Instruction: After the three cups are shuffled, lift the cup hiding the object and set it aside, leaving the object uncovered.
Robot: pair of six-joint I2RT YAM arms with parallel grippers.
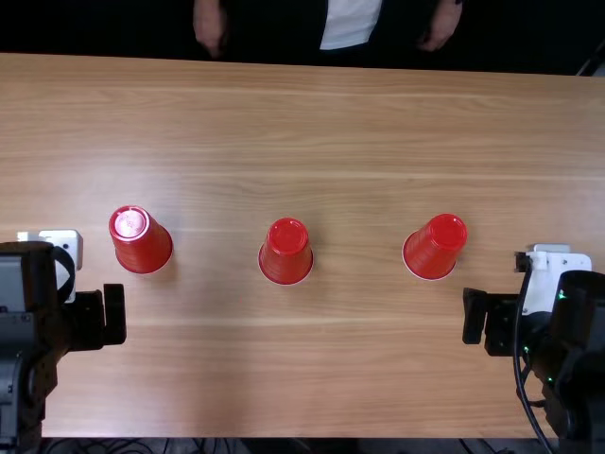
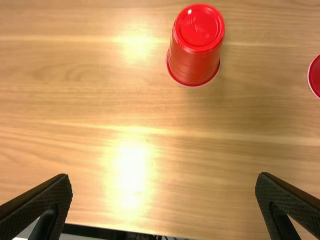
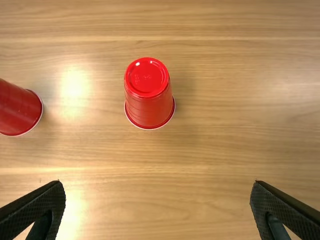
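Three red cups stand upside down in a row across the table: the left cup (image 1: 141, 240), the middle cup (image 1: 285, 251) and the right cup (image 1: 435, 247). No object shows beside or between them. My left gripper (image 2: 160, 220) is open near the table's front edge, short of the left cup (image 2: 195, 45), with nothing between its fingers (image 2: 40, 207). My right gripper (image 3: 160, 217) is open as well, near the front edge and short of the right cup (image 3: 148, 93). The middle cup (image 3: 17, 107) stands off to one side of it.
The left arm (image 1: 38, 322) sits at the front left corner and the right arm (image 1: 558, 331) at the front right. Bare wood (image 1: 302, 123) stretches behind the cups to the table's far edge. Open table lies between the cups.
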